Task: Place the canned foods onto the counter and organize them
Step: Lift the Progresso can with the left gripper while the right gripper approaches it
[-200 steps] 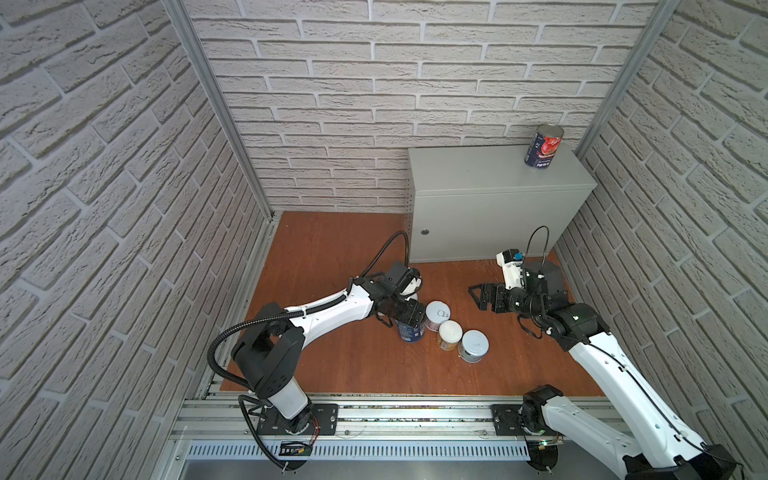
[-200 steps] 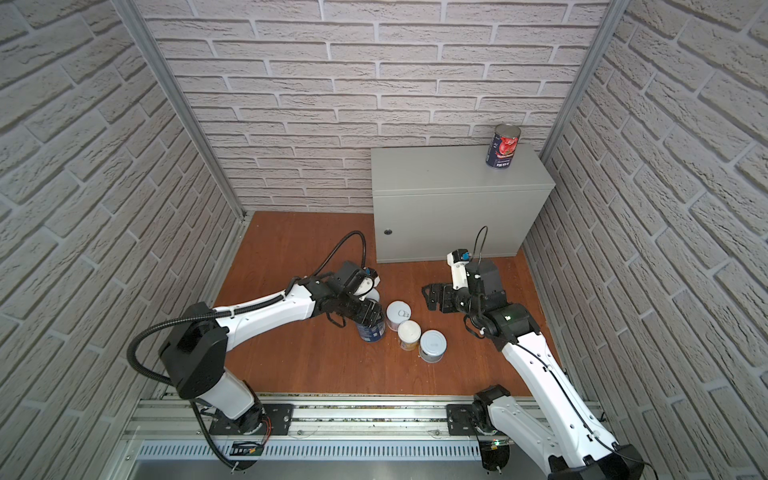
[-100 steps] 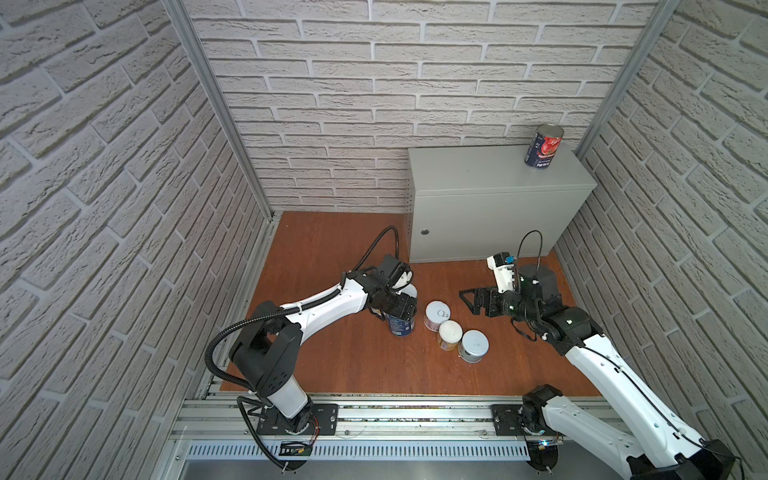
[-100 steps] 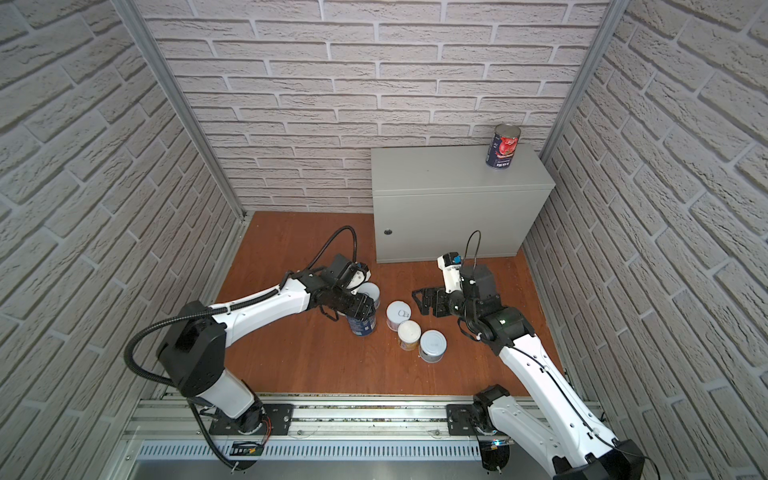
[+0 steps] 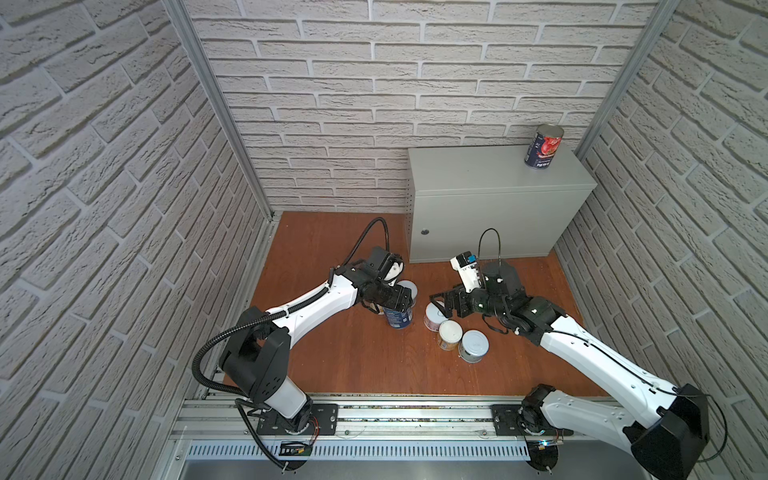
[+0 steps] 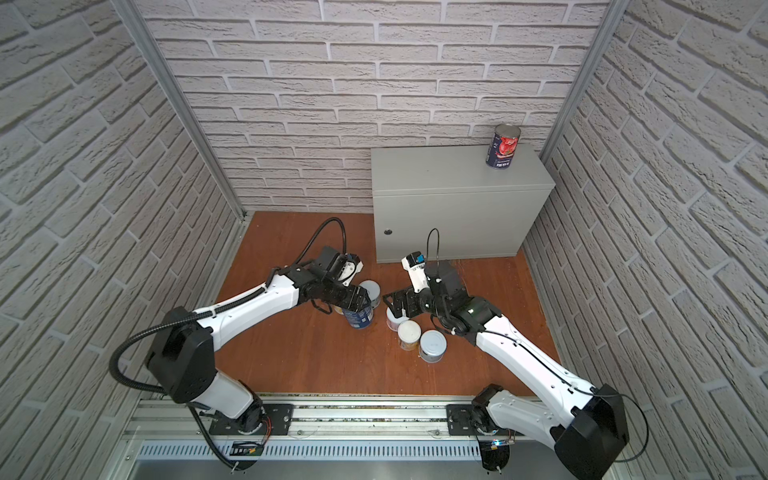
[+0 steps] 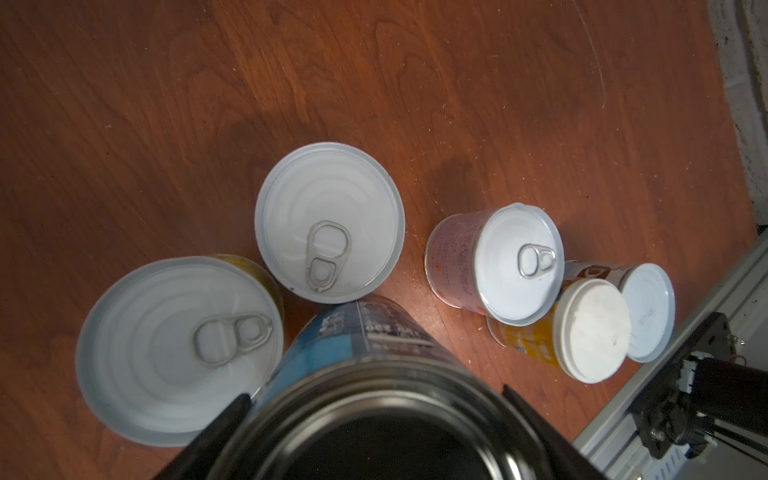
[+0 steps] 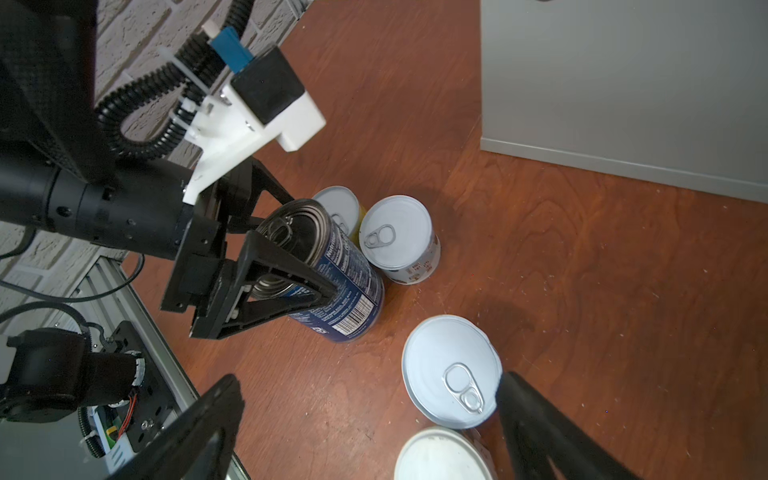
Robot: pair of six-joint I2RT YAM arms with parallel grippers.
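Watching the left gripper (image 8: 307,249): jaws part closed, clamped across the upper end of a tall dark-blue tin (image 5: 399,319) with a silver pull-tab top. The tin is tilted, low over the floor; can't tell if its base touches. The right gripper (image 8: 370,378) is spread wide with nothing held, one finger above the lid of the pink tin (image 7: 457,262).

A second tall blue tin (image 5: 542,147) with a red picture on its label stands upright on the far right corner of the counter (image 5: 478,208). The counter is a pale grey metal cabinet with a round lock on the door.

Four more short white-lidded tins are on the floor. The flat-lid tin (image 7: 590,332) and grey tin (image 5: 473,345) sit in a tight row with the pink one. The white-label tin (image 8: 395,237) and yellow-label tin (image 7: 174,349) are just beside the held one.

The floor (image 5: 332,357) is red-brown wood, with white brick walls (image 5: 374,83) on three sides. An aluminium rail (image 5: 395,409) along the front carries both arm bases.

The left wrist view shows all five short lids at once. In both top views the left gripper covers most of the yellow-label tin. The held tin's barcode shows only in the right wrist view.
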